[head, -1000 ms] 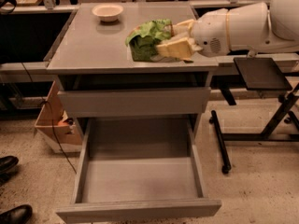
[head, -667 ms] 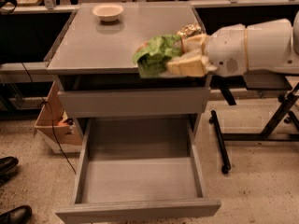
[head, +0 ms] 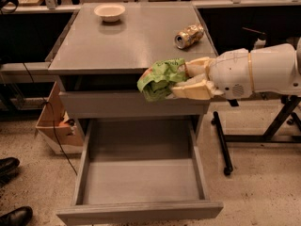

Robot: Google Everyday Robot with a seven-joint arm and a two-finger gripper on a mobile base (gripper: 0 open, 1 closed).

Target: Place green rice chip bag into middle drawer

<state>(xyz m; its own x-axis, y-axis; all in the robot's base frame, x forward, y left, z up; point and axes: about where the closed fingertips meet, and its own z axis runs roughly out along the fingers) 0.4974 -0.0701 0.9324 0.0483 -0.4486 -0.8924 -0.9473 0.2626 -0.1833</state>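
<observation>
The green rice chip bag (head: pixel 159 79) is crumpled and held in the air at the cabinet's front edge, in front of the closed upper drawer front (head: pixel 108 105). My gripper (head: pixel 181 80) comes in from the right on a white arm and is shut on the bag, its pale fingers (head: pixel 193 89) pinching the bag's right side. The middle drawer (head: pixel 141 180) is pulled wide open below, a grey box with a bare flat bottom. The bag hangs above the drawer's back right part.
A gold drink can (head: pixel 188 35) lies on its side on the cabinet top (head: pixel 117 44) at the back right. A small white bowl (head: pixel 109 12) stands at the back left. A cardboard box (head: pixel 54 126) sits left of the cabinet, black shoes (head: pixel 9 192) at lower left, a black stand (head: pixel 223 145) at right.
My gripper has carried the bag off the cabinet top, forward and down past its front edge. The can, hidden before, now shows on the top.
</observation>
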